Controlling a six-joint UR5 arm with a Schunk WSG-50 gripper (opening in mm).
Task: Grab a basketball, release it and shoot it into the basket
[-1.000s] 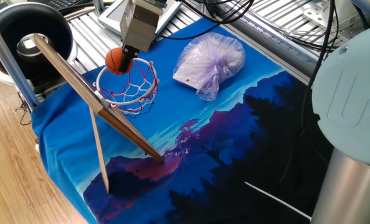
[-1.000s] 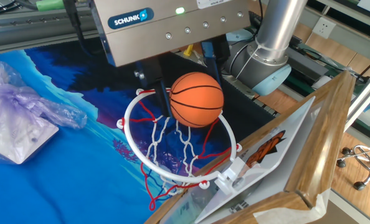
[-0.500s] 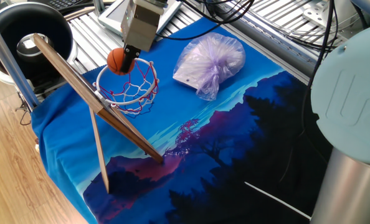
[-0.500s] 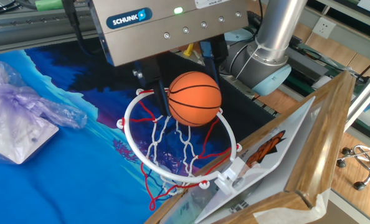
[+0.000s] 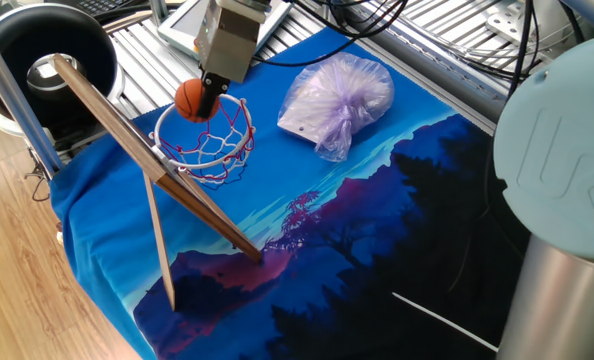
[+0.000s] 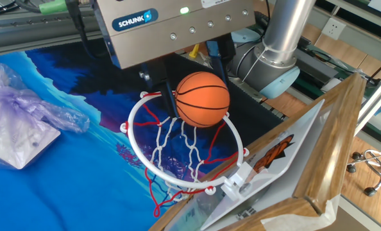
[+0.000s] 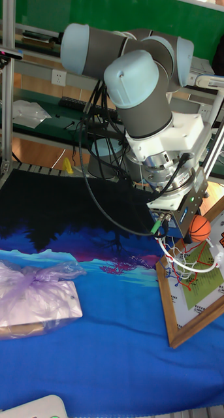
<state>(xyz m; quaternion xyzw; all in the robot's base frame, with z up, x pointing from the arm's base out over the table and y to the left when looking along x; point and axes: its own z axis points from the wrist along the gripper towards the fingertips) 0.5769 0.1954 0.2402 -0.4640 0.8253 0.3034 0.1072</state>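
Basketball (image 6: pixel 203 98) clamped in claw (image 6: pixel 189 77) (above basket (image 6: pixel 177 154) rim).

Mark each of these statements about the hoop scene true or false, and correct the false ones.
1. The basketball is held in the gripper above the basket. True.
2. The ball has already dropped through the net and lies on the cloth. False: it is still up at rim level between the fingers.
3. The purple plastic bag lies on the blue cloth, apart from the hoop. True.
4. The backboard lies flat on the table. False: it stands tilted, propped up on edge.
5. The ball is wider than the rim. False: it is clearly smaller than the ring.
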